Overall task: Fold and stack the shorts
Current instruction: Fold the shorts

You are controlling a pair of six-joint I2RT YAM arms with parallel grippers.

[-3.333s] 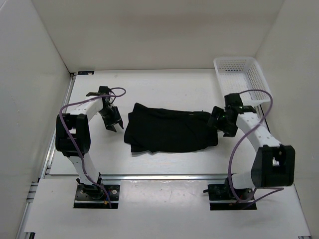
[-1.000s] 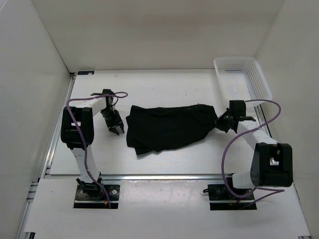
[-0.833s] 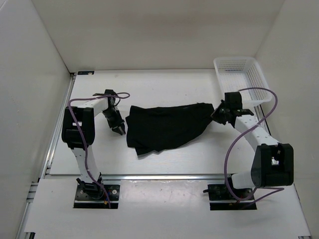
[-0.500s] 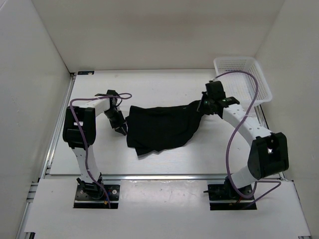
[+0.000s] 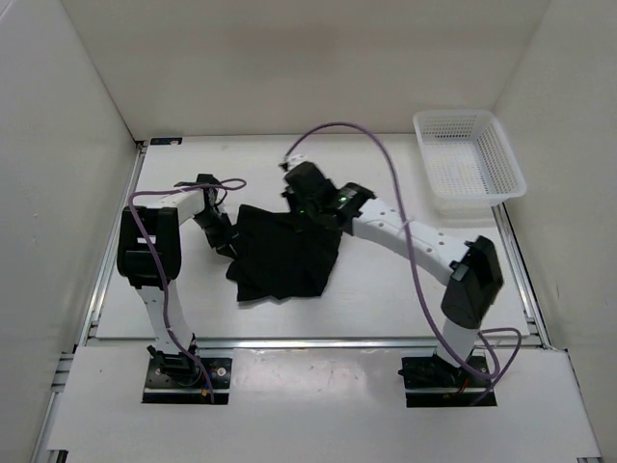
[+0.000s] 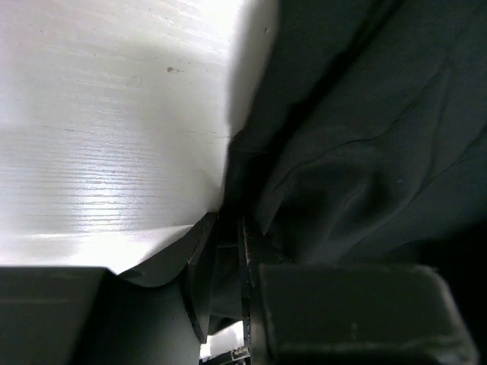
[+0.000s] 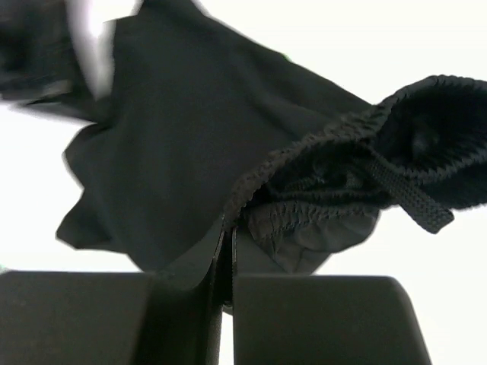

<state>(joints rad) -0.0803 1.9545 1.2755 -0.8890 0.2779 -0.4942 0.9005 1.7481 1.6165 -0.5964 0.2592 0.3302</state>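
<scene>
Pinching the shorts at both edges

Over on the left, the left arm bends low across the table, and the left gripper sits right at the left edge of the black cloth. Seen from its wrist, the jaws stand narrow, with a fold of dark fabric drawn in between the fingers, down against the white tabletop.

The shorts lie mostly flat, with their right end lifted and being folded over, a little left of the table's middle, touching both grippers.

At the shorts' far edge, the right gripper has its jaws closed tight on the garment. Its wrist view shows the gathered elastic waistband hanging from the fingertips, with a flat drawstring slanting across it. The rest of the fabric spreads out below.

The right arm stretches from its base at the near right all the way across to that spot. A purple cable loops high above it.

Off in the far right corner sits a white mesh basket, well apart from the shorts.
</scene>
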